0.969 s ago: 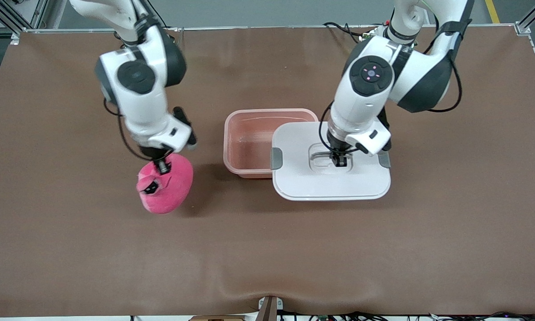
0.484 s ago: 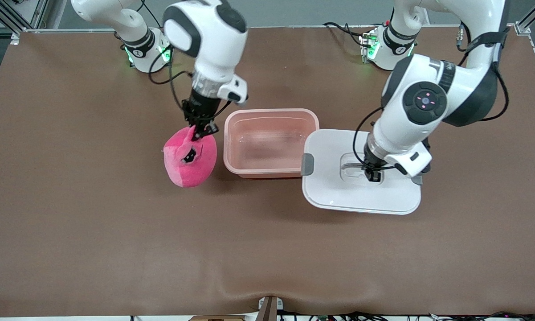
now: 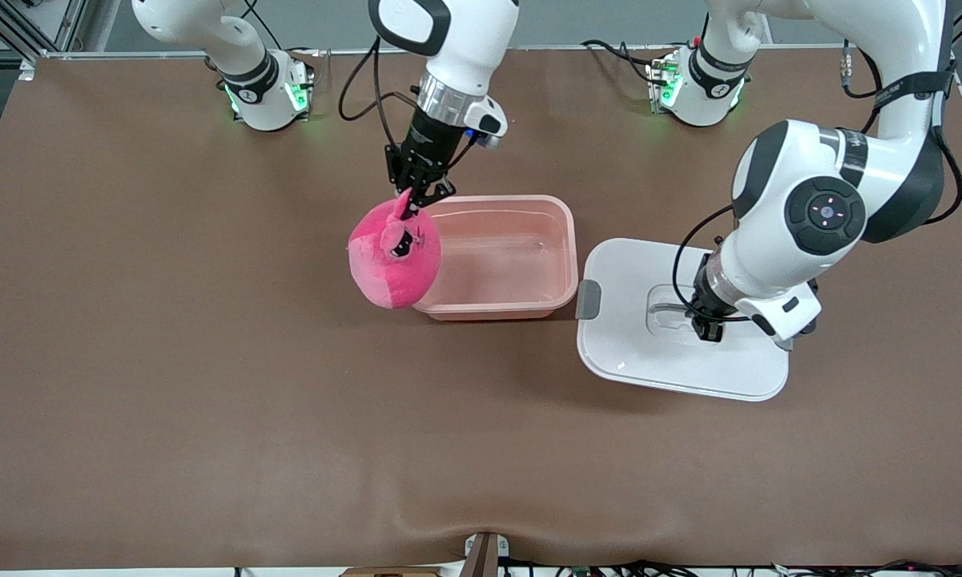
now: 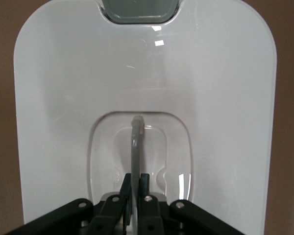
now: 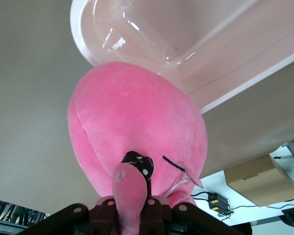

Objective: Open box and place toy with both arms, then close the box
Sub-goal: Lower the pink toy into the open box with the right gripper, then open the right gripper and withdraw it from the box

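I see the right pincer (image 3: 413,195) clamped on a small flap at the top of the pink plush toy (image 3: 394,254), which hangs in the air over the rim of the open box base (image 3: 529,300) at its end toward the right arm. The pinkish base sits near the middle of the desk (image 3: 168,385), nothing inside it. My left pincer (image 3: 709,327) is closed on the thin grey handle (image 4: 135,147) in the recess of the white lid (image 3: 633,353); the lid is just beside the base, toward the left arm's end, and I cannot tell whether it rests on the desk. One grey clip (image 3: 587,300) on the lid faces the base. The brown desk is bare along its near edge and both near corners. Both arm bases glow green at the edge farthest from the front camera.
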{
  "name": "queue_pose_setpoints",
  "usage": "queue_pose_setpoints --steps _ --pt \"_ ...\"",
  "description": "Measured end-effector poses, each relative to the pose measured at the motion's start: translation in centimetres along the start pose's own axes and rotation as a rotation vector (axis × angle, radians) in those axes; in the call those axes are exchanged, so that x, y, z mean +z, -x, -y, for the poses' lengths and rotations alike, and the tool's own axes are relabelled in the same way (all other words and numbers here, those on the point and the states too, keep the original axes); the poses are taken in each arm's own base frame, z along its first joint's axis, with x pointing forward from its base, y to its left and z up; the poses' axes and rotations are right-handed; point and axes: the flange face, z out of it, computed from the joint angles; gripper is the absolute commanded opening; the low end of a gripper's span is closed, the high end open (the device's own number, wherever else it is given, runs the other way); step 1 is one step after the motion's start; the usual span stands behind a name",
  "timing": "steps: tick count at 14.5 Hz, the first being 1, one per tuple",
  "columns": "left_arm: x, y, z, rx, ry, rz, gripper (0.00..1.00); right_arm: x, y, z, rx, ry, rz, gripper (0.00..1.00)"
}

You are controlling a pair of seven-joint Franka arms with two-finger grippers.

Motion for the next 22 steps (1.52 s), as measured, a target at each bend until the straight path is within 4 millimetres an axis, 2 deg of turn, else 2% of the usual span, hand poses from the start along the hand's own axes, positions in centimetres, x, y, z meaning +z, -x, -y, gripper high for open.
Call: queue_pose_setpoints --steps 3,4,6,10,12,14,16,22 --pt "0.6 -1.3 -0.3 0.016 -0.007 0.000 0.00 0.7 -1.3 -1.0 -0.003 -0.017 -0.027 0.03" --pt "0.8 -1.8 -0.5 0.022 -0.009 0.001 0.00 0.6 -1.8 -1.3 -0.004 -0.017 -0.034 0.31" --pt "1.0 -2.8 -0.6 0.029 -0.011 0.002 0.00 0.0 -3.0 -1.7 -0.001 -0.006 -0.041 1.00" --pt "1.1 -3.8 -0.8 0.023 -0.007 0.003 0.00 -2.0 -5.6 -2.4 0.054 0.009 -0.080 1.00" --pt "1.2 -3.8 -0.9 0.025 -0.004 0.004 0.00 -2.8 -5.5 -3.0 0.077 0.009 -0.090 1.00" --pt "1.2 -3.6 -0.9 0.027 -0.004 0.004 0.00 -3.1 -4.8 -3.4 0.098 0.005 -0.102 1.00" --pt "1.2 -3.6 -0.9 0.028 -0.005 0.005 0.00 -2.6 -3.7 -3.4 0.133 -0.027 -0.097 1.00" --pt "1.7 -3.5 -1.0 0.030 -0.011 0.005 0.00 2.1 2.0 -3.5 0.310 -0.144 -0.123 1.00"
